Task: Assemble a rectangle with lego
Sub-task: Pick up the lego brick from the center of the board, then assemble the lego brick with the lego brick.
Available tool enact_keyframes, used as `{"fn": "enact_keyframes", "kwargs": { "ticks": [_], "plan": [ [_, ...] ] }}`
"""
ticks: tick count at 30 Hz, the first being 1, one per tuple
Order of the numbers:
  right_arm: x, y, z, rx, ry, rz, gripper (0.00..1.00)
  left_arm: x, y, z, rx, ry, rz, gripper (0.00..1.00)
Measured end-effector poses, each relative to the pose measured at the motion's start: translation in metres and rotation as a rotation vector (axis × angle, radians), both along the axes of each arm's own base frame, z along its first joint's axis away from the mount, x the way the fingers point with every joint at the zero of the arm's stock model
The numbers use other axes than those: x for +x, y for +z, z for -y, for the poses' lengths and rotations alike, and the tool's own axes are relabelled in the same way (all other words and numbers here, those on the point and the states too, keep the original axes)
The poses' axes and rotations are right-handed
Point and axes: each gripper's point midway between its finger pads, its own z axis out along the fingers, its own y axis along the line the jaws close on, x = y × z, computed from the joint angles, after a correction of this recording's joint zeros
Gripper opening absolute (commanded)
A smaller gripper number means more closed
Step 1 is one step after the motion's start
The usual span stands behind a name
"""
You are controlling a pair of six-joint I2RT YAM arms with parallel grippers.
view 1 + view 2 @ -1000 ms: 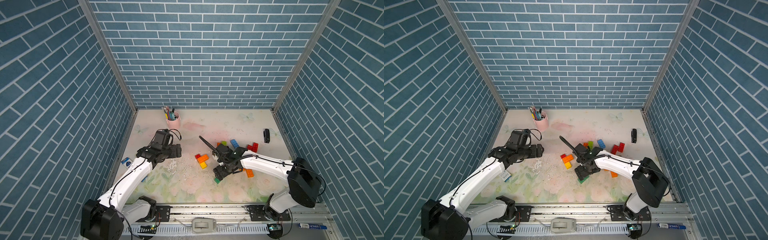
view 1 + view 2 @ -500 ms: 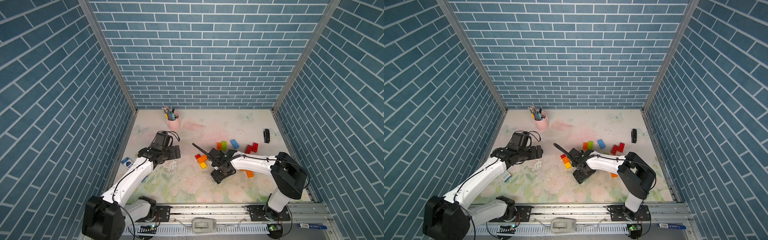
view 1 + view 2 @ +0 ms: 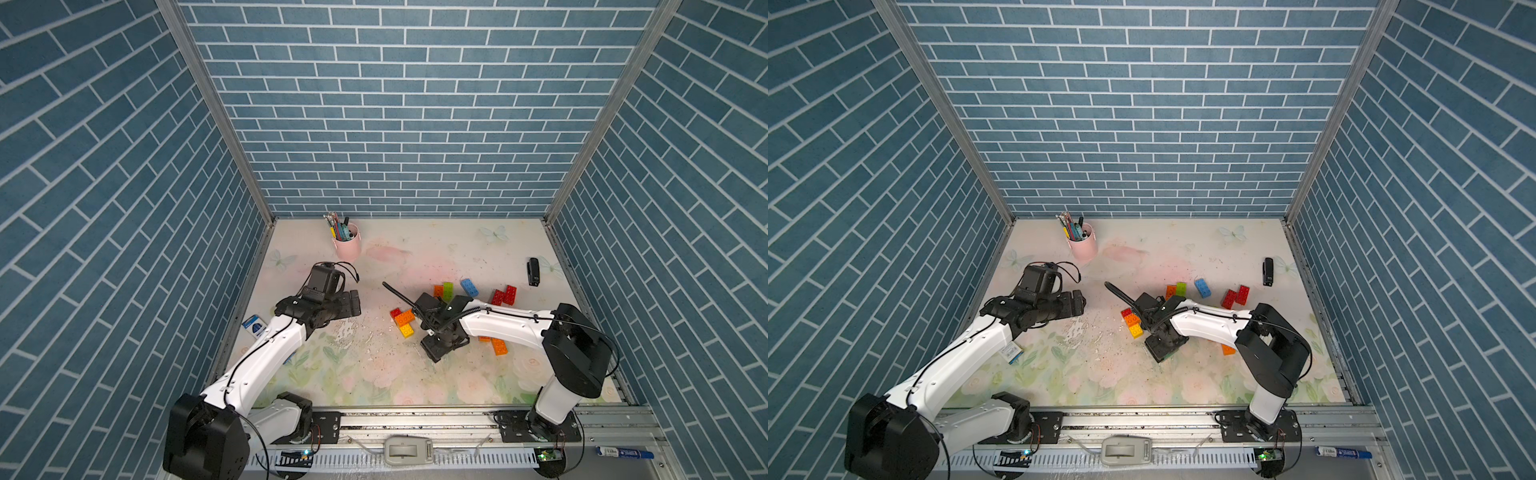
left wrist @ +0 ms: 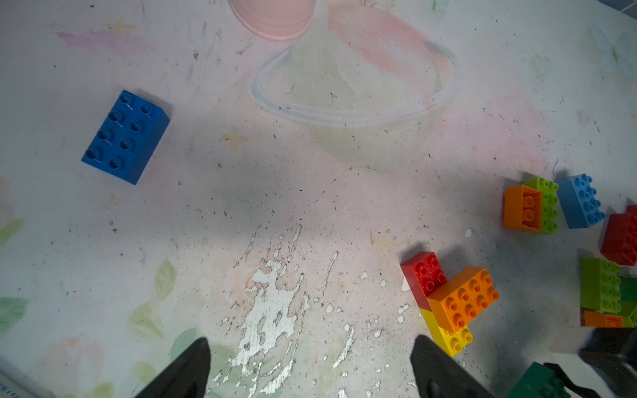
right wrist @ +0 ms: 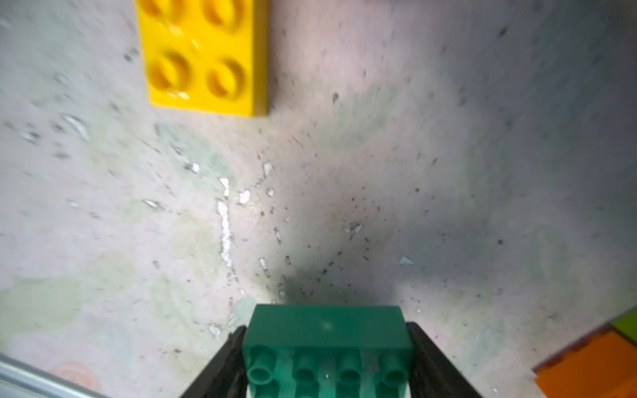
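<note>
My right gripper [image 5: 325, 348] is shut on a dark green lego brick [image 5: 325, 330], with a black finger against each short end, low over the mat. In both top views it [image 3: 440, 351] points down just right of a red, orange and yellow lego stack [image 3: 403, 320], whose yellow brick [image 5: 206, 58] shows in the right wrist view. My left gripper [image 3: 353, 303] hangs open and empty over bare mat, left of that stack [image 4: 451, 299]. A dark blue brick [image 4: 125, 136] lies alone. Orange and lime bricks [image 3: 444, 290], a light blue one [image 3: 469, 286] and red ones [image 3: 504, 296] lie further back.
A pink pen cup [image 3: 346, 243] stands at the back left. A small black object [image 3: 533, 272] lies near the right wall. A blue and white card [image 3: 253, 325] sits by the left wall. Another orange brick [image 3: 498, 345] lies beneath the right arm.
The right jaws have closed onto the dark green brick, and the right arm's elbow has folded down and inward. The left arm has hardly moved.
</note>
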Motion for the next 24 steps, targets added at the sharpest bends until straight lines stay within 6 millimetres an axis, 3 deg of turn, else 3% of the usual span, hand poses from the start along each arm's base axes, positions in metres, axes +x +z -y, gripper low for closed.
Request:
{"fn": "enact_keyframes", "kwargs": {
  "ticks": [6,9,12,15,20,24],
  "plan": [
    [0.042,0.086,-0.050,0.172,-0.032,0.093,0.49,0.004,0.005,-0.010,0.013,0.046,0.033,0.95],
    [0.070,0.106,-0.065,0.212,-0.058,0.117,0.44,0.005,-0.003,-0.006,-0.005,0.046,0.043,0.99],
    [0.097,0.099,-0.077,0.199,-0.066,0.108,0.39,0.000,-0.021,-0.007,-0.014,0.061,0.027,0.99],
    [0.115,0.076,-0.087,0.160,-0.054,0.087,0.37,-0.006,-0.038,-0.011,-0.009,0.085,0.002,0.99],
    [0.116,0.037,-0.092,0.093,-0.008,0.035,0.33,-0.006,-0.045,-0.016,0.008,0.120,-0.009,0.98],
    [0.119,0.031,-0.098,0.085,0.019,0.026,0.31,-0.004,-0.052,-0.015,0.009,0.128,-0.028,0.98]
  ]
}}
